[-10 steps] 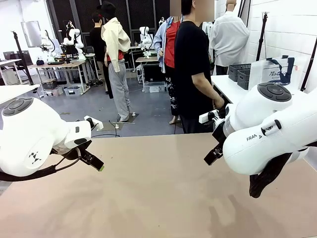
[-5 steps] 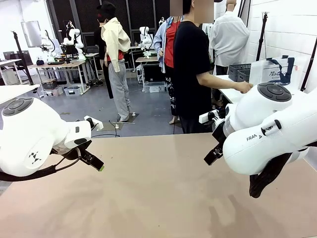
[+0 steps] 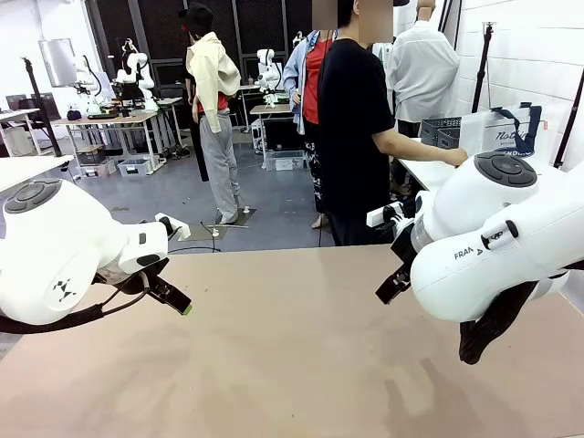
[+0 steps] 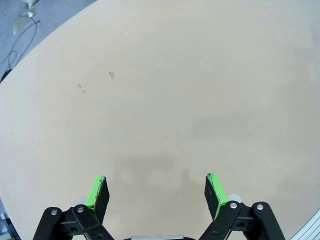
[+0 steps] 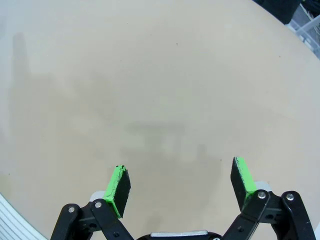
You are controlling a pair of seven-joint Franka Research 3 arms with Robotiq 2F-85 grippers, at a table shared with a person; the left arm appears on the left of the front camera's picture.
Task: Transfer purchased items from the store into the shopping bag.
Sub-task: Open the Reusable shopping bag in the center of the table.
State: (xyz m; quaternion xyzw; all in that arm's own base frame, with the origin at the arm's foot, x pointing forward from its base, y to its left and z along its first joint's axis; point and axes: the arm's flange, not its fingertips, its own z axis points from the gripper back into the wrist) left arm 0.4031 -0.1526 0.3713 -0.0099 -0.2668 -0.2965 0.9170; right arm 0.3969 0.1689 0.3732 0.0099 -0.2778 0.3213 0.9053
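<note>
The shopping bag [image 3: 504, 130], translucent with dark navy handles, stands on a white side table [image 3: 422, 162] at the far right, beyond my table. A person in a black shirt [image 3: 351, 109] stands at the far side, turned right, with one hand [image 3: 454, 158] stretched out on that side table next to the bag. The purchased items are out of view. My left gripper [image 4: 156, 192] hangs open over bare tabletop, nothing between its green pads [image 4: 99, 190]. My right gripper [image 5: 181, 185] is open too, likewise over bare table. In the front view both grippers, left [image 3: 173, 297] and right [image 3: 391, 287], hover above the table.
The tan table [image 3: 292, 356] spreads between the arms. Dark grey lattice baskets [image 3: 443, 135] sit on the side table behind the person's arm. Other people and work tables stand farther back in the room.
The person's hand has swung from near their hip out onto the side table beside the bag. Neither arm has moved.
</note>
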